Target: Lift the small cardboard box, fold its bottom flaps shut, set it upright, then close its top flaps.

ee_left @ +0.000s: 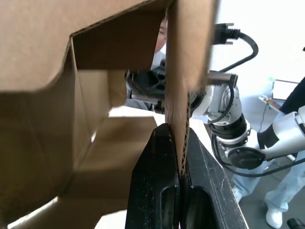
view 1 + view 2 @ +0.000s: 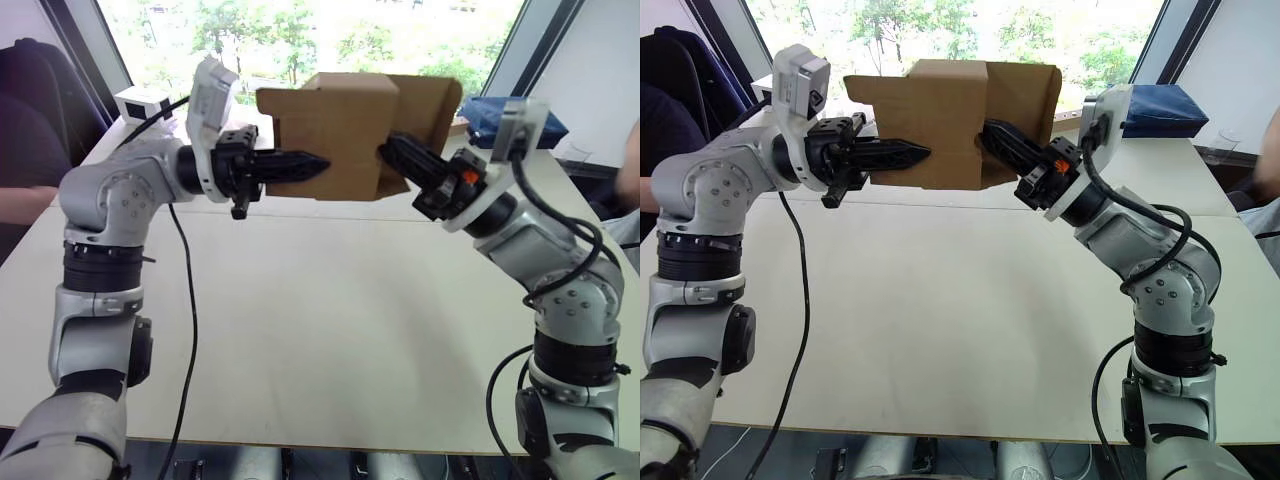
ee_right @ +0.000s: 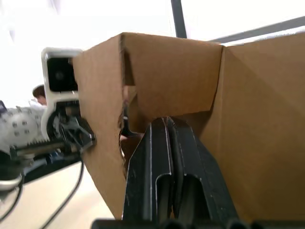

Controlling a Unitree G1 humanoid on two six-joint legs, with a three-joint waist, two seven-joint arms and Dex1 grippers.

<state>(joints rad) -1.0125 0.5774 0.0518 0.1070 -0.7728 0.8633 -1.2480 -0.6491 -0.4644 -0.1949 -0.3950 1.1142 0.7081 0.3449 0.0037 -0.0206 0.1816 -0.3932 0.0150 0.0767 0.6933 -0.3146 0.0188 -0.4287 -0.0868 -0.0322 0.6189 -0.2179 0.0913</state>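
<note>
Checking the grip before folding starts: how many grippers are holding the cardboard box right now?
1. The left gripper pinches a wall of the small cardboard box on its left side; the right gripper only pushes at its right side.

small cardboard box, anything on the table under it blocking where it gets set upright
Nothing visible does. The small cardboard box is held in the air by the left gripper, and the table below is bare.

Big white table (image 2: 330,330) in front. Window (image 2: 300,35) w/ green trees (image 2: 270,30) & bright light behind. Blue bin (image 2: 1165,108) at back right.
</note>
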